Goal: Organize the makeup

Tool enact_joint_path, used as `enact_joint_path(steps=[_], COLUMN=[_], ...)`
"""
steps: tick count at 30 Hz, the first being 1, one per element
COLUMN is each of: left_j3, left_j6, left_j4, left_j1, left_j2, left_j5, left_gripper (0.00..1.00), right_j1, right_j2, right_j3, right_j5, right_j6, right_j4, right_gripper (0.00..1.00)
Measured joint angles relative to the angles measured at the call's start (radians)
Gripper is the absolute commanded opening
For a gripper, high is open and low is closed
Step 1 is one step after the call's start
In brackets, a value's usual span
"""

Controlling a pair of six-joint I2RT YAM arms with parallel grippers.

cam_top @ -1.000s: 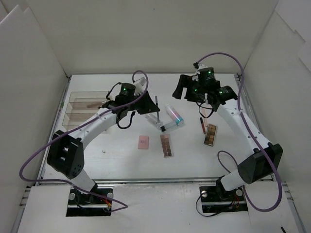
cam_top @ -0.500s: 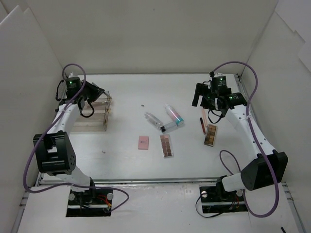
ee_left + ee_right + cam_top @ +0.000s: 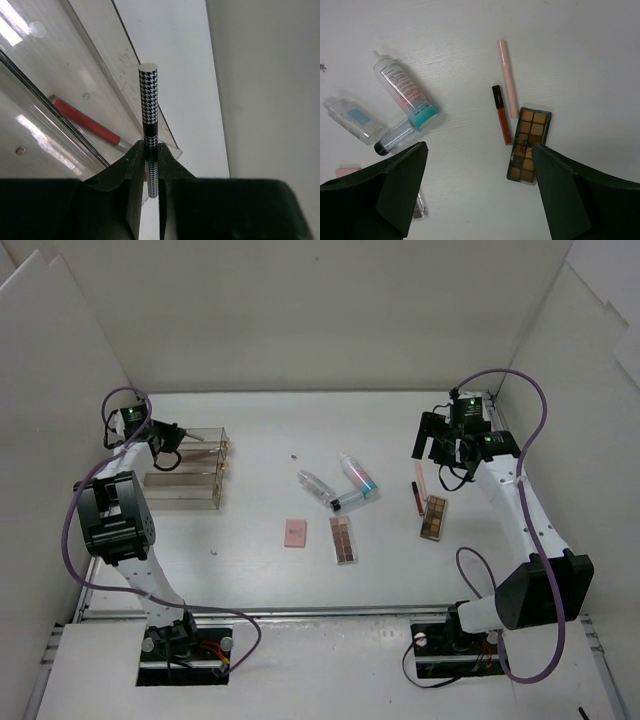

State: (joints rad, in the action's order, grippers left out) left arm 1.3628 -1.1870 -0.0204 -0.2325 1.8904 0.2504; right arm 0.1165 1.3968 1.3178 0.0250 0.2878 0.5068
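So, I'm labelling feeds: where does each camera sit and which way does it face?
Top external: above, behind the bases, looking down on the table; left arm and right arm show.
Left wrist: looks along the left gripper, shut on a houndstooth stick at the clear box.
Right wrist: looks down past the open right gripper at makeup.
Top and right wrist share the pink-and-blue tube.

The whole desk (image 3: pixel 250 580) is seen from high behind the arms. A close left wrist view is aimed along its fingers (image 3: pixel 131 172) at the clear box (image 3: pixel 60 75). The tube (image 3: pixel 407 95) and palette (image 3: pixel 529 145) are shared by the overhead and downward right wrist views.
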Motion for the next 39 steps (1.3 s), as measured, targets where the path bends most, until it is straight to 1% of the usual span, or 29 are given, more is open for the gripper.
enact_joint_path(steps=[1, 4, 9, 11, 12, 14, 15, 17, 18, 19, 20, 21, 22, 24, 26, 27, 30, 34, 39], left_j3=[0.006, 0.027, 0.067, 0.071, 0.071, 0.069, 0.067, 0.063, 0.063, 0.064, 0.066, 0.076, 0.092, 0.127, 0.145, 0.145, 0.143, 0.126, 0.094], left_j6=[-0.006, -0.027, -0.04, -0.044, -0.048, -0.052, -0.051, -0.042, -0.031, -0.014, 0.013, 0.04, 0.066, 0.131, 0.206, 0.24, 0.328, 0.435, 0.531], left_j4=[0.0, -0.004, -0.008, -0.012, -0.013, -0.021, -0.024, -0.04, -0.05, -0.06, -0.07, -0.091, -0.112, -0.143, -0.169, -0.182, -0.229, -0.292, -0.354], left_j1=[-0.003, -0.005, -0.004, -0.004, -0.004, -0.004, -0.004, 0.001, 0.005, 0.012, 0.024, 0.041, 0.062, 0.117, 0.188, 0.222, 0.306, 0.373, 0.4], left_j2=[0.014, 0.05, 0.078, 0.079, 0.078, 0.077, 0.073, 0.059, 0.05, 0.037, 0.023, 0.011, 0.003, -0.013, -0.042, -0.061, -0.116, -0.188, -0.257], left_j5=[-0.006, -0.021, -0.036, -0.04, -0.042, -0.043, -0.043, -0.043, -0.047, -0.048, -0.05, -0.051, -0.052, -0.051, -0.048, -0.043, -0.013, 0.019, 0.034], left_gripper=[0.14, 0.27, 0.38, 0.43, 0.47, 0.52, 0.55, 0.58, 0.6, 0.65, 0.67, 0.7, 0.72, 0.77, 0.8, 0.84, 0.91, 0.94, 0.94], right_j1=[-0.004, -0.012, -0.018, -0.018, -0.018, -0.018, -0.018, -0.018, -0.018, -0.018, -0.018, -0.018, -0.018, -0.018, -0.018, -0.018, -0.018, -0.018, -0.018], right_j2=[0.0, 0.003, 0.038, 0.071, 0.088, 0.127, 0.148, 0.193, 0.218, 0.248, 0.277, 0.306, 0.337, 0.391, 0.435, 0.45, 0.467, 0.461, 0.46], right_j3=[-0.003, -0.008, -0.008, -0.008, -0.008, -0.007, -0.005, 0.004, 0.012, 0.024, 0.038, 0.052, 0.066, 0.087, 0.096, 0.096, 0.087, 0.036, -0.047], right_j5=[0.0, -0.003, -0.027, -0.032, -0.034, -0.037, -0.039, -0.04, -0.04, -0.04, -0.04, -0.04, -0.04, -0.045, -0.048, -0.047, -0.043, -0.036, -0.032], right_j6=[-0.001, -0.003, -0.007, -0.01, -0.011, -0.014, -0.018, -0.022, -0.023, -0.026, -0.026, -0.025, -0.027, -0.029, -0.032, -0.032, -0.032, -0.031, -0.031], right_j4=[0.001, 0.005, 0.005, 0.005, 0.005, 0.005, 0.005, 0.004, 0.003, 0.0, -0.002, -0.007, -0.011, -0.019, -0.027, -0.027, -0.032, -0.04, -0.04], right_gripper=[0.83, 0.83, 0.81, 0.77, 0.72, 0.65, 0.57, 0.48, 0.41, 0.39, 0.37, 0.33, 0.31, 0.29, 0.29, 0.29, 0.3, 0.3, 0.3])
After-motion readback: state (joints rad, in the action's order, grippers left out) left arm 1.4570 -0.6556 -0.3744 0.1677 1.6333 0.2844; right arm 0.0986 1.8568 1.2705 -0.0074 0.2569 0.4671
